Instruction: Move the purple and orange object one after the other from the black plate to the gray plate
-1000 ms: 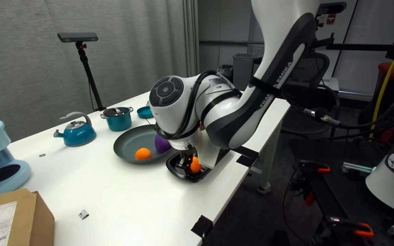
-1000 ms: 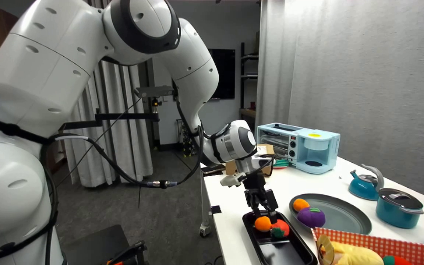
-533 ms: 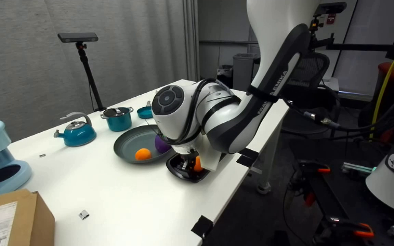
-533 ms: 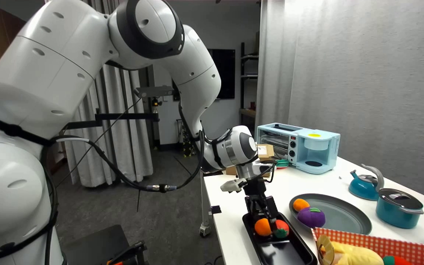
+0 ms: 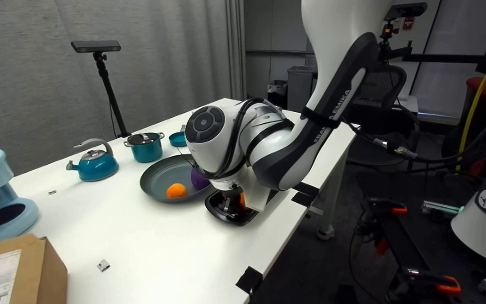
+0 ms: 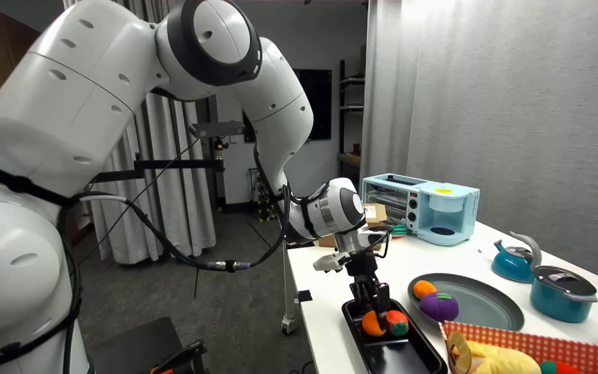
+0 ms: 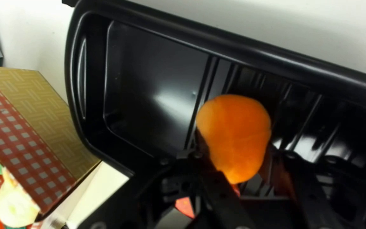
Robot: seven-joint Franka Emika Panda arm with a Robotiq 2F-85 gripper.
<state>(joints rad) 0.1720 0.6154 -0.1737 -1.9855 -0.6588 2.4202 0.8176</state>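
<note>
Inside the black plate (image 6: 390, 356), a deep tray, lies an orange object (image 7: 235, 133). My gripper (image 7: 236, 154) reaches down over it, and its fingers are closing on both sides; the soft orange body shows a pear shape in the wrist view. In an exterior view the gripper (image 6: 374, 310) covers part of it. The purple object (image 6: 439, 307) rests on the gray plate (image 6: 496, 309), beside a smaller orange ball (image 6: 424, 289). Both also show on that plate (image 5: 158, 177) in the other outside picture, with the purple object (image 5: 199, 179) partly behind the arm.
A red toy with a green top (image 6: 397, 323) sits right beside the orange object. A red-checked box (image 6: 532, 337) with toy food stands close to the tray. Farther off are a teal pot (image 6: 562, 301), a kettle (image 6: 514, 264) and a light blue appliance (image 6: 423, 208).
My gripper has moved lower into the black plate, and its fingers have come together from wide around the orange object, which has shifted slightly. The things on the gray plate have stayed put.
</note>
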